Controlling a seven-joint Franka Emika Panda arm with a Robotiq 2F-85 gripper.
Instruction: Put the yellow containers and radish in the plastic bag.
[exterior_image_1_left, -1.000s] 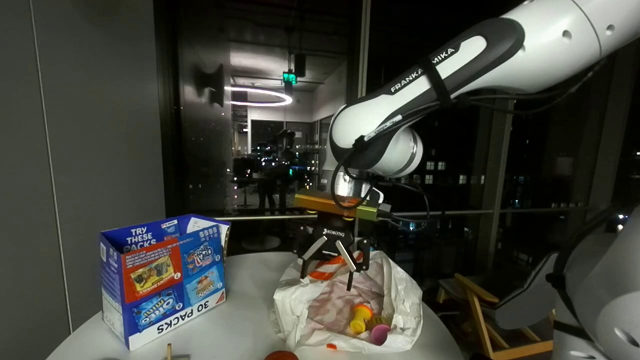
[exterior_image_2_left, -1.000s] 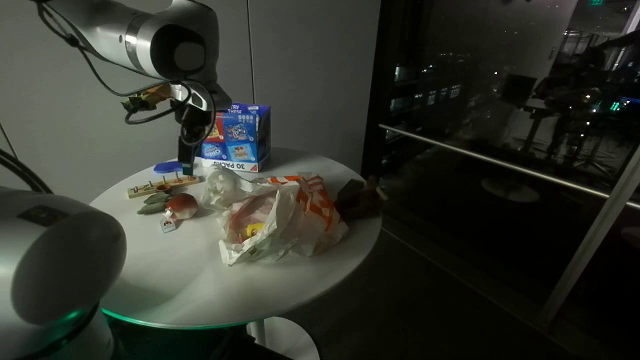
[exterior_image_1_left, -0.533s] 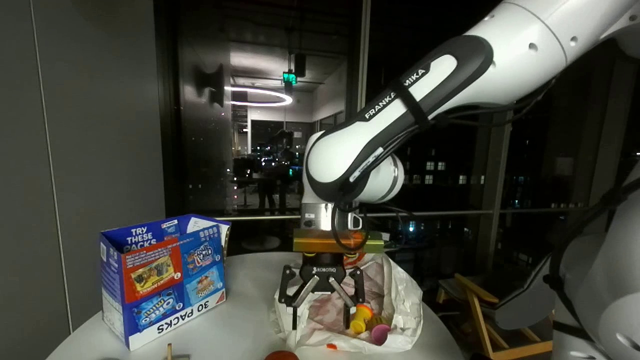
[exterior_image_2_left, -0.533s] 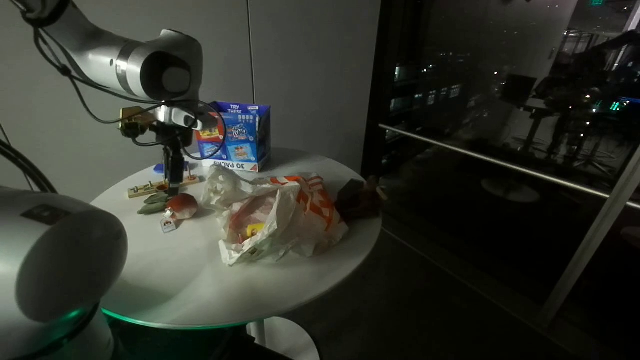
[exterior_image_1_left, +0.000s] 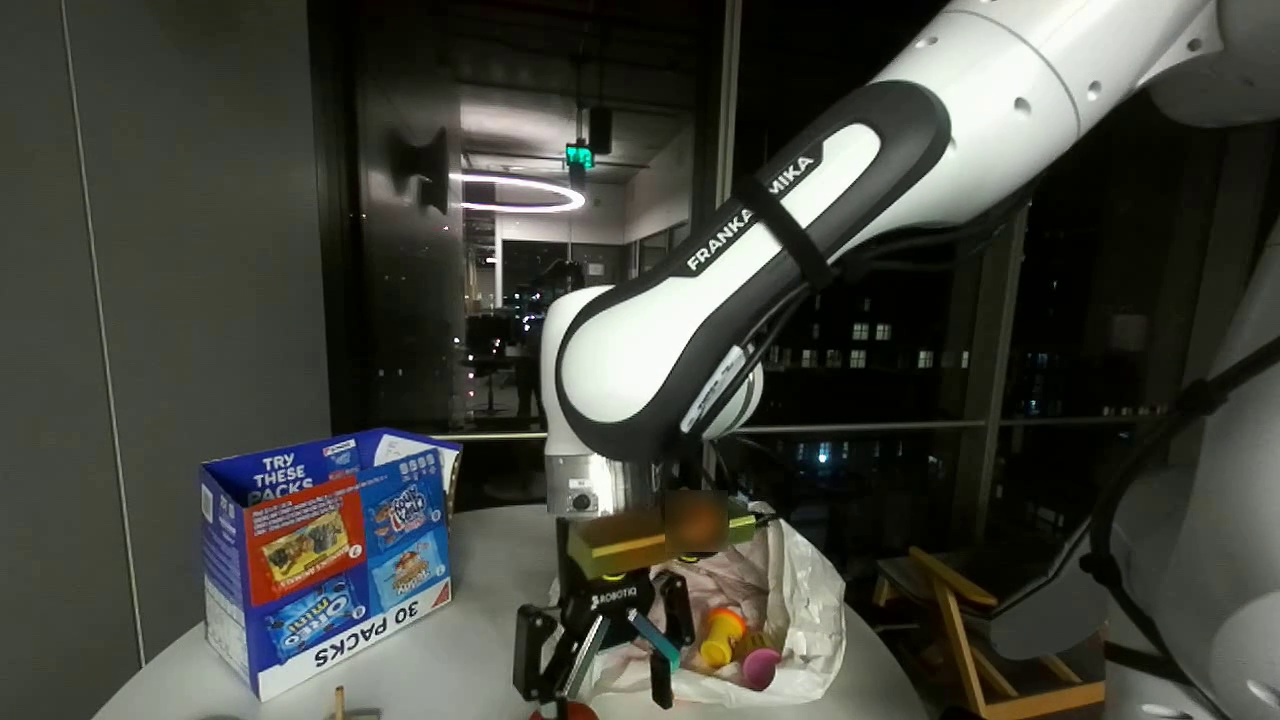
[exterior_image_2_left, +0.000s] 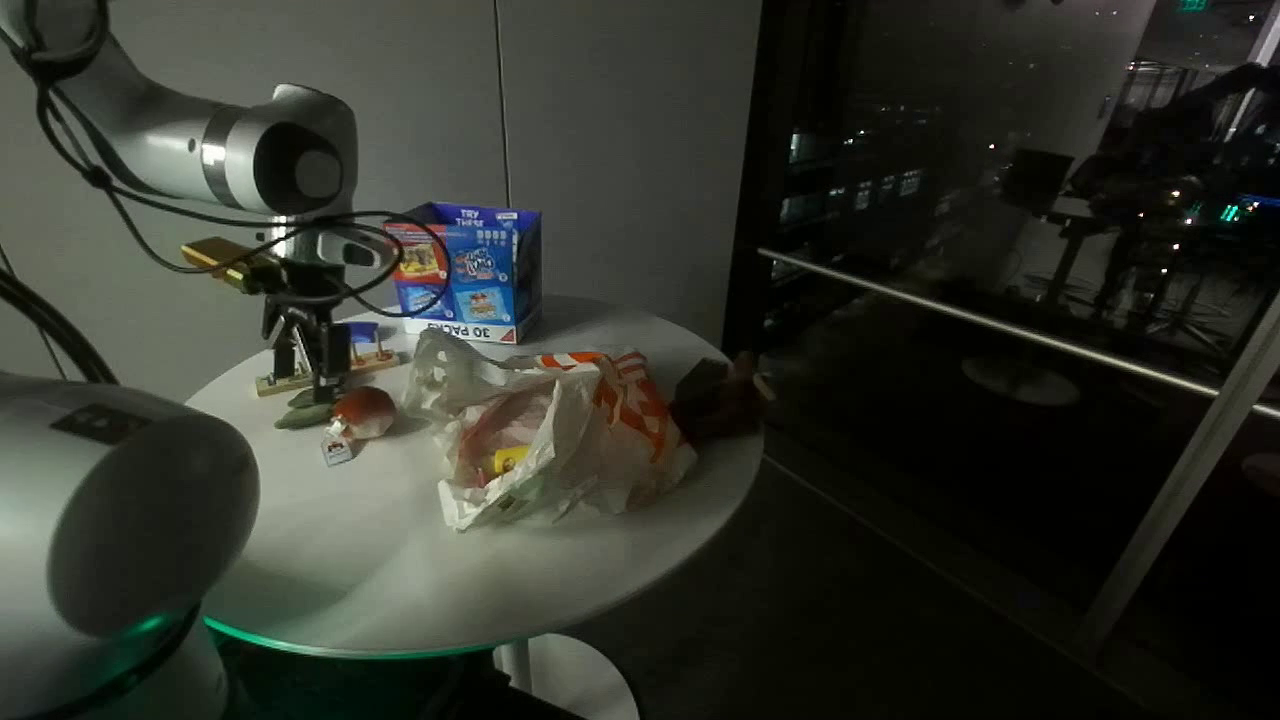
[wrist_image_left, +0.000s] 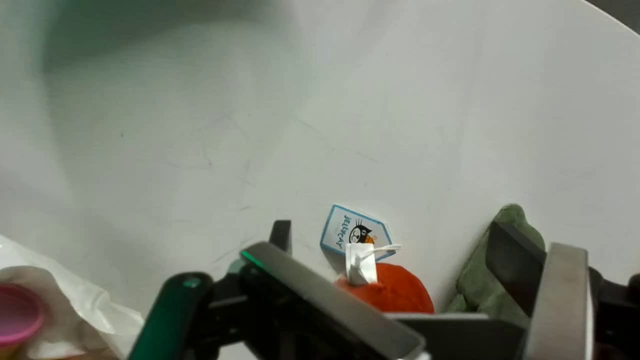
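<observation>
Noted gripper (exterior_image_1_left: 610, 692) with jaws spread wide, bottom centre in an exterior view. Located yellow containers (exterior_image_1_left: 717, 650) inside plastic bag (exterior_image_1_left: 812, 622), right of bottom centre in an exterior view. Found radish (exterior_image_2_left: 366, 411) on table (exterior_image_2_left: 350, 540), near gripper, left of centre in an exterior view.

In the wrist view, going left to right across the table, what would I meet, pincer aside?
Bag → radish → green leaves.

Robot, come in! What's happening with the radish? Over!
Gripper open, empty. Radish on table, outside the bag, not grabbed yet. Maybe in the way: green leaves beside it.
</observation>
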